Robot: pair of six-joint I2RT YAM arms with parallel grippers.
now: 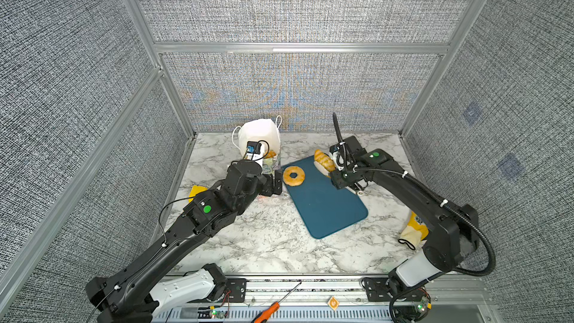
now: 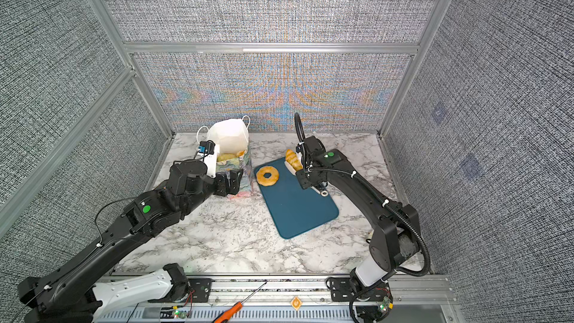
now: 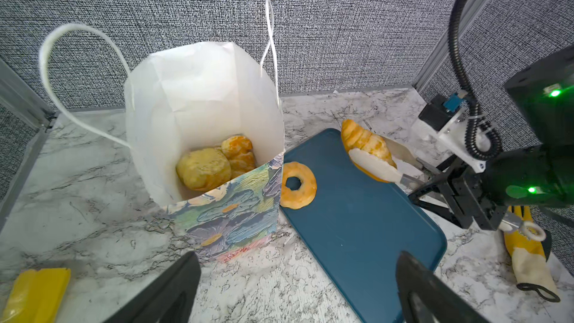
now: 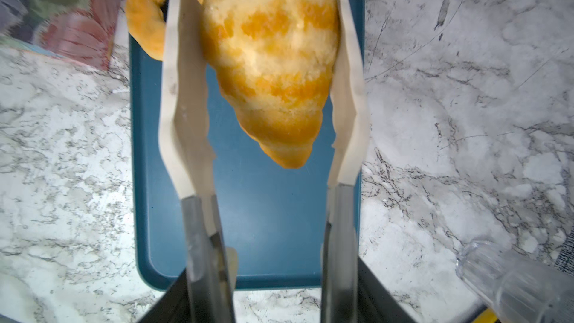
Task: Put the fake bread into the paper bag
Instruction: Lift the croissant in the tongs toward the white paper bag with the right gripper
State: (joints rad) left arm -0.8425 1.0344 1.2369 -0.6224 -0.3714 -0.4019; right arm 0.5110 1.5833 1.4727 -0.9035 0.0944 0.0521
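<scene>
Clamping a pair of white-bladed tongs (image 4: pixel 183 88), the right gripper (image 1: pixel 341 178) holds one croissant (image 4: pixel 270 57) pinched between the blades over the blue tray (image 3: pixel 357 228), to the right of the paper bag (image 3: pixel 233 212) in both top views. Croissant long axis: in line with the tongs, narrow end toward the gripper. The bag stands upright, mouth open upward, so the transfer likely runs leftward past the ring doughnut (image 3: pixel 298 185) and above the bag rim. The left gripper (image 3: pixel 295 290) stands wide and empty up by the bag's open top, nearer the bag.

Count:
- Bag: one.
- Bread visible: four. Two lie inside the bag, one doughnut touches or nearly touches the bag wall, and one croissant is in the tongs.
</scene>
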